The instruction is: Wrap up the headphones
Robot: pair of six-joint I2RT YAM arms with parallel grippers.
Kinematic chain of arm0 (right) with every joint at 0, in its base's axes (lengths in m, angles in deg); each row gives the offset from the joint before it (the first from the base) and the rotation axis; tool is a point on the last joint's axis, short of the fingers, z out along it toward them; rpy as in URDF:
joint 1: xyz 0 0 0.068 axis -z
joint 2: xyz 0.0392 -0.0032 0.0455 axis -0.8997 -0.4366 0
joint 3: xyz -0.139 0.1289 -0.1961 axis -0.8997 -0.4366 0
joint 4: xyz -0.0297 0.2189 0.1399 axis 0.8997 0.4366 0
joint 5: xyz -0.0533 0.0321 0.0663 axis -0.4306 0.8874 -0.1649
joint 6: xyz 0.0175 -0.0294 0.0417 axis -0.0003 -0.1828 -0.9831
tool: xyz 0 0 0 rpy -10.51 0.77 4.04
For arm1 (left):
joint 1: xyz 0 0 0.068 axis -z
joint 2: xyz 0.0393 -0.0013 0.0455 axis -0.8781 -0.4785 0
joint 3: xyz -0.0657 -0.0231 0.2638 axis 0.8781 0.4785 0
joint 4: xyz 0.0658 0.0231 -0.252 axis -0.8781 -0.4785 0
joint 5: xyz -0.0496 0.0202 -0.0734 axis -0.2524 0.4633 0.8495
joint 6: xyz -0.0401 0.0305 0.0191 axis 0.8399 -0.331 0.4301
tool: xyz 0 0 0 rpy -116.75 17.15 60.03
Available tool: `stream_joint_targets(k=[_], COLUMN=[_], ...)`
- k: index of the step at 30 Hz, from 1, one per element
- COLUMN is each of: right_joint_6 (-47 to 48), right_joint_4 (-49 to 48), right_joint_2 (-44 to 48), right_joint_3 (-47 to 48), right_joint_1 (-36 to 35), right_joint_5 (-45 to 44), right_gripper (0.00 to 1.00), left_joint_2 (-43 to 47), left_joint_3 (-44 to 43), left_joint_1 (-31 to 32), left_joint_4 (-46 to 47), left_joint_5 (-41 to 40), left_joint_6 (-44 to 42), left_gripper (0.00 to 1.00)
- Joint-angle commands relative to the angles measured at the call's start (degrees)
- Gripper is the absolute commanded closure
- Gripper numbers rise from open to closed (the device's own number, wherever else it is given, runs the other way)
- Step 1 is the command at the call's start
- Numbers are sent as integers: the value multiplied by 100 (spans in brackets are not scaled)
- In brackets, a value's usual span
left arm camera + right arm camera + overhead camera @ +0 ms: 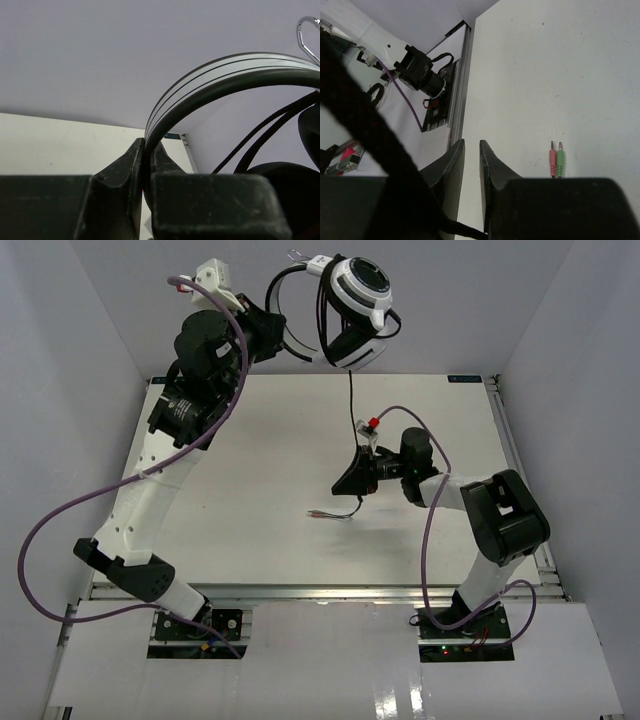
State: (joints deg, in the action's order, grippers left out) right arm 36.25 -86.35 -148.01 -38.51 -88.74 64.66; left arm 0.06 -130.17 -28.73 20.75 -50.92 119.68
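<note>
The headphones hang in the air above the table's far edge, white earcups together and black pads facing down. My left gripper is raised high and shut on the thin black headband, which runs between its jaws. The long black cable drops from the earcups to my right gripper, low over the table's middle. In the right wrist view the cable crosses in front and passes between the jaws at their base; the gripper is closing on it. The pink and green plugs lie on the table.
The white table is walled by white panels on three sides. Purple robot cables loop beside both arms. The left arm's base mount shows past the table's metal edge rail.
</note>
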Motion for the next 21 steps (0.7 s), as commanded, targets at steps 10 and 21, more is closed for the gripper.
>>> stream_joint_targets(k=[10, 21], right_joint_6=[3757, 7278], right_joint_4=[4641, 7711], right_joint_2=[1361, 2791], right_joint_3=[673, 2095], right_joint_1=[89, -1606], right_joint_5=[-1389, -5940], right_gripper=[92, 92], left_joint_2=[866, 163], left_joint_3=[1360, 2986], left_joint_1=[-1521, -1750], left_joint_4=[614, 940], left_joint_5=[-485, -45], left_joint_6=[626, 643], left_gripper=[100, 100])
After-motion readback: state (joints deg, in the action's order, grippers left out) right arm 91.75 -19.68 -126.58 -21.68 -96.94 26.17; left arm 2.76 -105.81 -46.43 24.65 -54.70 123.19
